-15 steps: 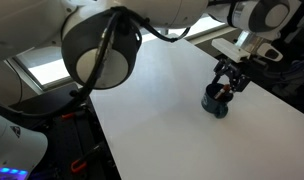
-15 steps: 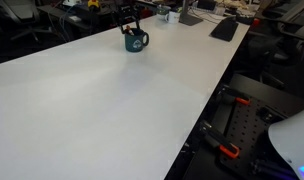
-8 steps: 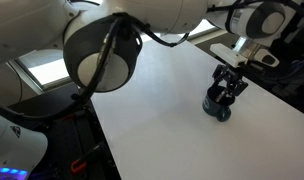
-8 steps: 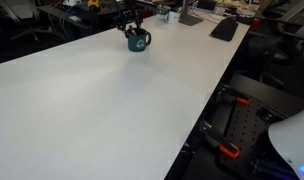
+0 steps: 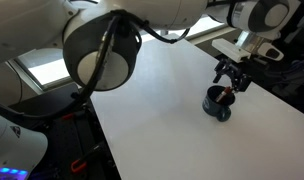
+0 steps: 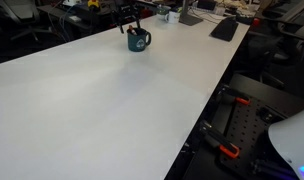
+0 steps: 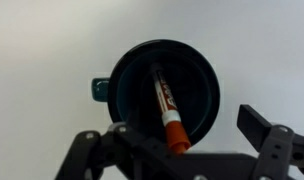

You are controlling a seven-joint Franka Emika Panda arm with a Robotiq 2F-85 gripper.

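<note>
A dark teal mug (image 5: 217, 104) stands on the white table (image 5: 162, 120), near its far end in an exterior view (image 6: 138, 41). A marker with an orange-red cap (image 7: 168, 108) leans inside the mug (image 7: 132, 75), cap end up; the mug's handle (image 7: 97, 90) points left in the wrist view. My gripper (image 5: 230, 78) hangs just above the mug, open, with nothing between its fingers. In the wrist view the gripper (image 7: 172, 138) straddles the mug's lower rim, one finger (image 7: 260, 124) off to the right.
A black keyboard (image 6: 224, 28) and desk clutter (image 6: 187, 15) lie beyond the mug. The robot's large arm link (image 5: 102, 50) fills the near foreground. Below the table's edge sits a black frame with red clamps (image 6: 227, 150).
The gripper has stayed at the same height and its jaws stand wider. The marker stays in the mug; the mug has moved slightly.
</note>
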